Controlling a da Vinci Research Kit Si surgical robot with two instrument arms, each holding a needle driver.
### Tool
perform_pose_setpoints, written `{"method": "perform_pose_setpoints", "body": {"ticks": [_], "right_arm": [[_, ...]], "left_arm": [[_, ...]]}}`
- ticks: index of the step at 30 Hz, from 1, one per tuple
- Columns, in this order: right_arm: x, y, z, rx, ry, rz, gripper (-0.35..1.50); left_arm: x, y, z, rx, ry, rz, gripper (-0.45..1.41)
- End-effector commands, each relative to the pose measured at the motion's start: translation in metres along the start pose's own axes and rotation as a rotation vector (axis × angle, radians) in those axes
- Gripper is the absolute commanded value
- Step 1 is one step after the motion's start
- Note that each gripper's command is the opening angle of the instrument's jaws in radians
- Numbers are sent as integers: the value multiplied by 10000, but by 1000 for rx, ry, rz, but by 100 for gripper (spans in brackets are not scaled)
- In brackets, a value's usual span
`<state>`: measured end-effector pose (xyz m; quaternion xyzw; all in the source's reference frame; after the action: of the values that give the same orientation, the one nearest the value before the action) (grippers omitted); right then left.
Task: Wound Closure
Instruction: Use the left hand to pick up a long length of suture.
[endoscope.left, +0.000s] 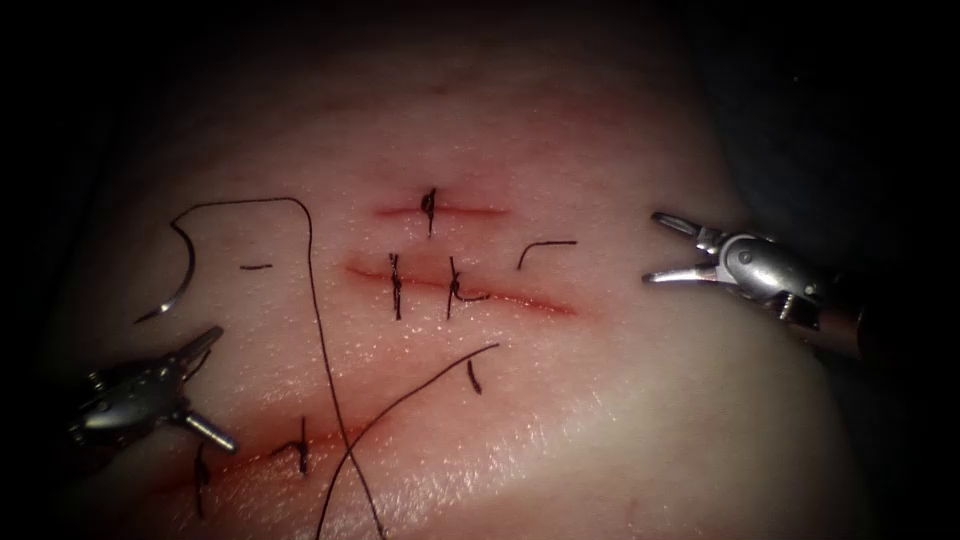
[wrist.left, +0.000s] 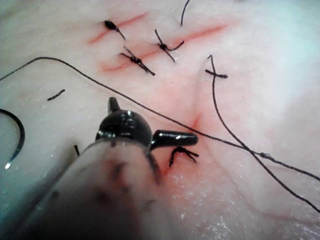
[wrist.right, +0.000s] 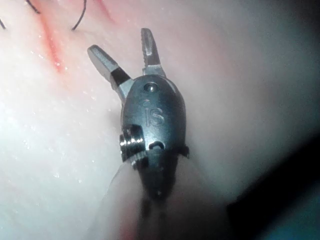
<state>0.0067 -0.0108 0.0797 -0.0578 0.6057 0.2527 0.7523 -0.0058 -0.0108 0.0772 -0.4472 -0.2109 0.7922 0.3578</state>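
Lying free on the tissue (endoscope.left: 620, 400), well to the left of the cuts, the curved needle (endoscope.left: 178, 275) is held by neither tool and is not driven into the surface (its arc also shows in the left wrist view, flat on the tissue). The thread (endoscope.left: 318, 300) runs from its upper end, arches over to the right, then drops down across the tissue past the lower cut (endoscope.left: 290, 450); a second strand crosses it near the bottom. The left hand (endoscope.left: 215, 385) sits just below the needle with its jaws spread wide, gripping nothing. The right hand (endoscope.left: 655, 248) hovers well to the right of the middle cut (endoscope.left: 460, 288), jaws parted and empty, as the right wrist view confirms. Knotted stitches (endoscope.left: 396, 285) cross the upper, middle and lower cuts, and short cut ends of thread (endoscope.left: 545, 250) lie loose nearby. Red fluid (wrist.left: 192, 120) tints the tissue around the lower cut.
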Motion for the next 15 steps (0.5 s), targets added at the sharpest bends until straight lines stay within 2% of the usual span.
{"method": "perform_pose_setpoints", "body": {"ticks": [1,6,7,10,13,15], "right_arm": [[-3,1,10,3,-1,-3,135],[-7,-3,14,6,-12,-4,135],[-9,-5,15,10,-18,4,133],[-14,-6,15,19,-34,2,132],[-15,-6,15,19,-34,0,132],[-15,-7,16,18,-34,0,132]], "left_arm": [[-6,2,10,-11,0,-20,118],[-23,27,29,-50,9,-97,118],[-32,38,36,-104,41,-118,118],[-46,58,47,-171,51,-162,116],[-55,71,51,-212,57,9,116],[-54,76,58,-239,29,110,111]]}}
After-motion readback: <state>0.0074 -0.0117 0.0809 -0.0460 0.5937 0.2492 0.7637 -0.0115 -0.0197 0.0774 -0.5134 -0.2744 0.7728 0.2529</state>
